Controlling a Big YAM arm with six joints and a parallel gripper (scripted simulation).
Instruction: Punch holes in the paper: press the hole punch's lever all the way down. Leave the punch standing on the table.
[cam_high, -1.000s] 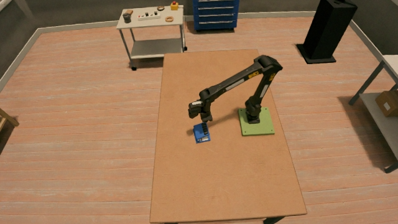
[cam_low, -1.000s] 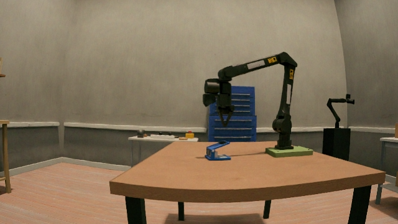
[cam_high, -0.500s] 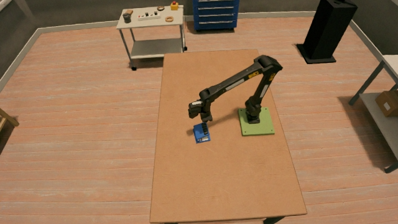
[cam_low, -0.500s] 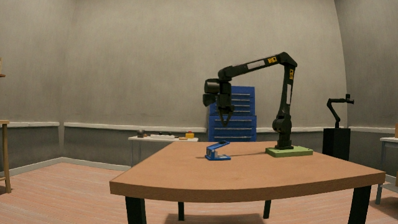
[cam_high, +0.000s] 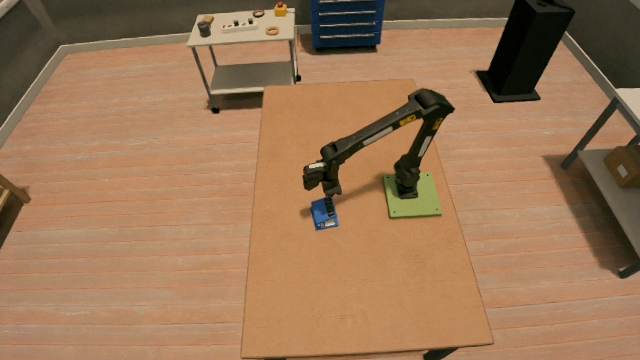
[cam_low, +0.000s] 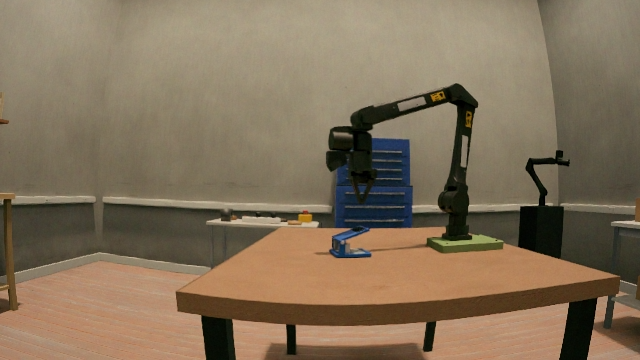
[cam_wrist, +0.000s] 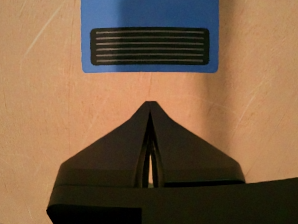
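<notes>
The blue hole punch (cam_high: 324, 216) (cam_low: 349, 243) (cam_wrist: 149, 3) stands upright on the brown table (cam_high: 350, 300) (cam_low: 400, 280), left of the arm's green base plate (cam_high: 425, 206) (cam_low: 480, 244). Its lever is tilted up, with a black ribbed pad (cam_wrist: 149, 47) near the free end. My gripper (cam_high: 332, 193) (cam_low: 363, 202) (cam_wrist: 150, 111) is shut and empty, with the fingertips pressed together into a point. It points straight down and hangs well above the punch, clear of the lever. In the wrist view the tips sit just short of the ribbed pad. I cannot make out the paper.
A grey cart (cam_high: 242, 30) with small items and a blue drawer cabinet (cam_high: 346, 22) (cam_low: 375, 190) stand beyond the table's far end. A black pedestal (cam_high: 525, 47) stands at the far right, and a shelf with a box (cam_high: 622, 165) at the right.
</notes>
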